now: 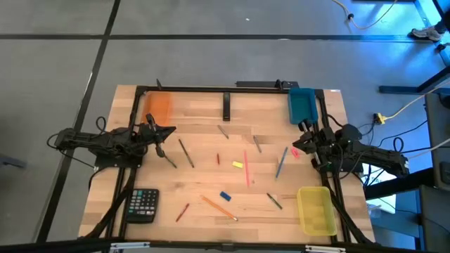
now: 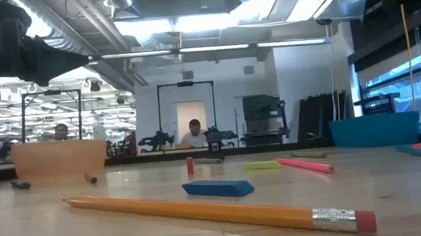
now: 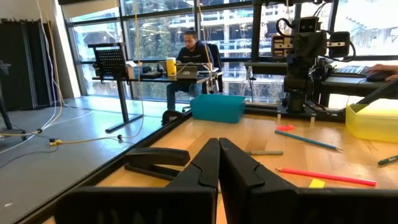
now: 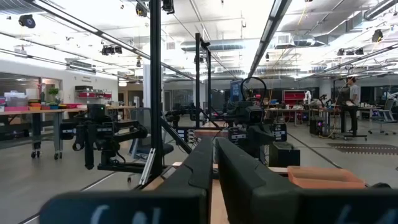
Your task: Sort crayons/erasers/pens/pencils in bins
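both pincers are shut and hold nothing: the left gripper (image 1: pixel 167 131) hangs by the orange bin (image 1: pixel 158 107), the right gripper (image 1: pixel 301 143) just below the teal bin (image 1: pixel 301 103), with the yellow bin (image 1: pixel 316 209) at the near right corner. sorting looks unstarted, since the bins seem empty. next calls for opening over one item, perhaps the pink eraser (image 1: pixel 294 152) near the right gripper. slim hard sticks and small rubbery blocks, like the blue eraser (image 2: pixel 218 187), lie scattered on the smooth wooden table (image 1: pixel 197 190).
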